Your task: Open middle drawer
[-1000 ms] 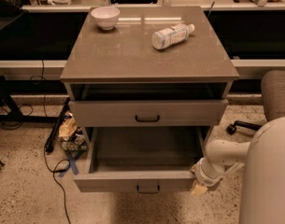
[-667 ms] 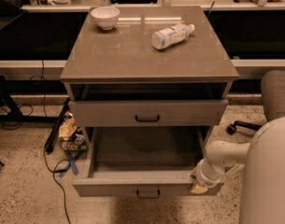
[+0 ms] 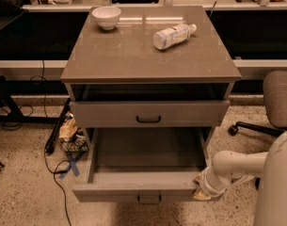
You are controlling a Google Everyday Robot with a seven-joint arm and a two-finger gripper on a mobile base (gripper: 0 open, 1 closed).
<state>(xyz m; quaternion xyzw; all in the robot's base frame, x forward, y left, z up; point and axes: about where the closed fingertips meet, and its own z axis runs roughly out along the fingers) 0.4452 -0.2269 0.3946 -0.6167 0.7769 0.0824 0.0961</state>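
Jaws: I cannot tell whether they are spread or pressed together; the gripper (image 3: 200, 191) sits at the right near corner of the middle drawer (image 3: 115, 192), against the end of its front panel and not on the black bar handle (image 3: 149, 199).
Change: the drawer front has slid further toward the near side over the last second, and the gripper has come with it, keeping its place at that corner.
Drawer now: pulled well out, with its bare floor showing and its front well forward of the top drawer (image 3: 105, 114) above.
Meaning for the task: by my judgement the opening is all but done; only a short remaining pull or a release is left.
Tabletop (image 3: 133, 60): the white bowl (image 3: 106, 17) at far left and the lying bottle (image 3: 174, 34) at far right have not moved.
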